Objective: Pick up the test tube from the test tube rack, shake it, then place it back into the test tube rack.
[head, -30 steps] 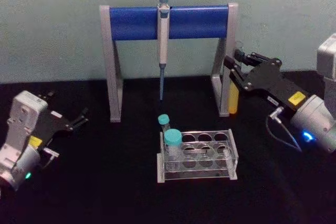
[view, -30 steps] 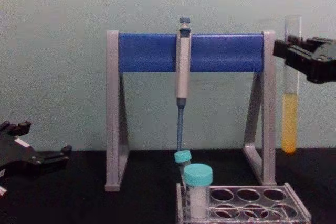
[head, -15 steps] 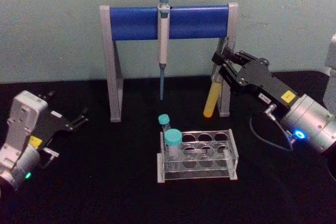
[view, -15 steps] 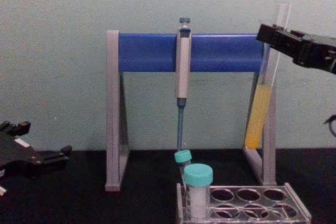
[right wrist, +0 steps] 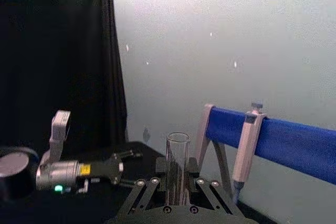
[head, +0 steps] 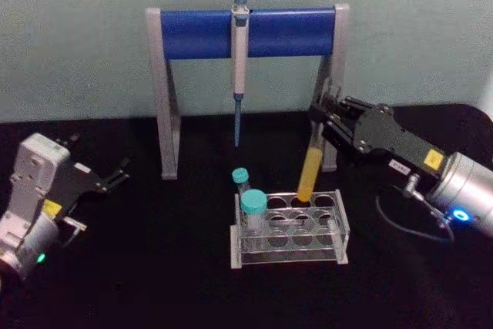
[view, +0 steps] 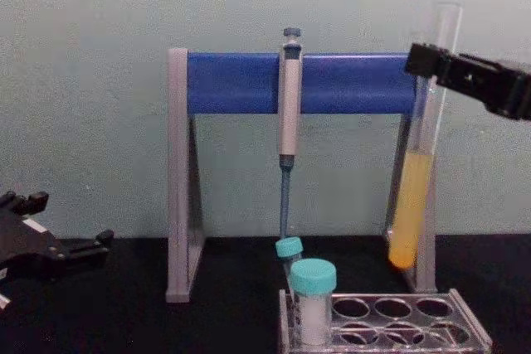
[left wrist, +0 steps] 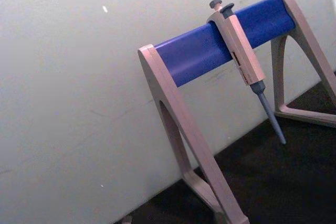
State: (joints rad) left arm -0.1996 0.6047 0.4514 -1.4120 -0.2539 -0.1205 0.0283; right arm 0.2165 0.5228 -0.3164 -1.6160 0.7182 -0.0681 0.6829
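Quick update: our right gripper (head: 320, 118) is coming down and leftward from the right side of the frame, fingers clamped on the test tube (head: 309, 172). So we're guessing the shaking is done and we're lining up the return. In the head view the tip is seeming to touch a back-row hole of the test tube rack (head: 343, 229). The chest view is showing it tilted and hanging clear above the rack. Left gripper (head: 119, 173) is idling at lower left, fingers apart.

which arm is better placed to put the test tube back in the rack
Right. The right gripper grips the test tube, tilted, its lower end above the back row of the test tube rack. The left gripper sits far to the left, holding nothing.
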